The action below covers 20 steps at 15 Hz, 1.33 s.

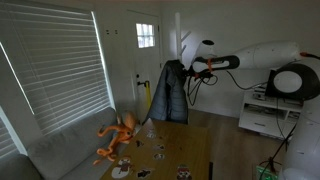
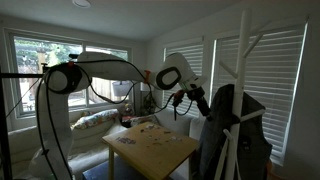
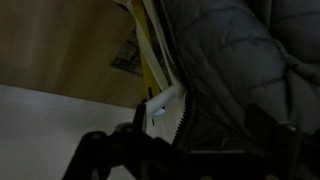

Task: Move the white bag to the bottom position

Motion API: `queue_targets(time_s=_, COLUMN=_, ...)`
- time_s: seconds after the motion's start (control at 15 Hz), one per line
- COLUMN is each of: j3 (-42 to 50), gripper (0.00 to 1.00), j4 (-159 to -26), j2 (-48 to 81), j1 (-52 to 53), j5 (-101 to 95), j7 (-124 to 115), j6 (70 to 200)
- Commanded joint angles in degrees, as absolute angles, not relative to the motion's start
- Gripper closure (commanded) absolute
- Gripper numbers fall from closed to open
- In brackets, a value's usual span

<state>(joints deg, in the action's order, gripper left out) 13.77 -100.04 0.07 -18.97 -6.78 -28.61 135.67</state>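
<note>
A white coat rack (image 2: pixel 243 55) holds a dark quilted jacket (image 1: pixel 170 92), which shows in both exterior views (image 2: pixel 236 125). A white shape beside the rack, near the jacket's top, is my own arm; I cannot tell where the white bag hangs. My gripper (image 1: pixel 191 72) is at the jacket's upper part and also shows in an exterior view (image 2: pixel 201 102). In the wrist view my gripper (image 3: pixel 196 135) has its dark fingers spread apart, with the jacket (image 3: pixel 235 70) filling the space between them. A white strip (image 3: pixel 166 102) and a yellow edge lie left of the jacket.
A wooden table (image 2: pixel 160 150) with small items stands below the rack. An orange plush toy (image 1: pixel 120 135) lies on a grey couch. Window blinds (image 1: pixel 50 60) and a white door (image 1: pixel 145 50) stand behind. A white cabinet (image 1: pixel 265 115) is near the arm's base.
</note>
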Motion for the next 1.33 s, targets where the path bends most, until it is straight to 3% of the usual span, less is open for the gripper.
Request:
queue_targets(time_s=0.0, j3=14.6, gripper=0.0, j4=-104.1, j2=-4.7, j1=-18.0, j5=-7.3, j7=-25.3, j6=130.5)
queue_targets(time_s=0.73, j3=10.7, gripper=0.0, j4=-123.3, j2=-16.3, j1=-18.8, j5=-16.8, j7=-33.7, j6=134.2)
queue_targets(time_s=1.27, j3=3.8, gripper=0.0, j4=-129.0, j2=-25.5, j1=-19.5, j5=-18.2, j7=-42.9, j6=129.1)
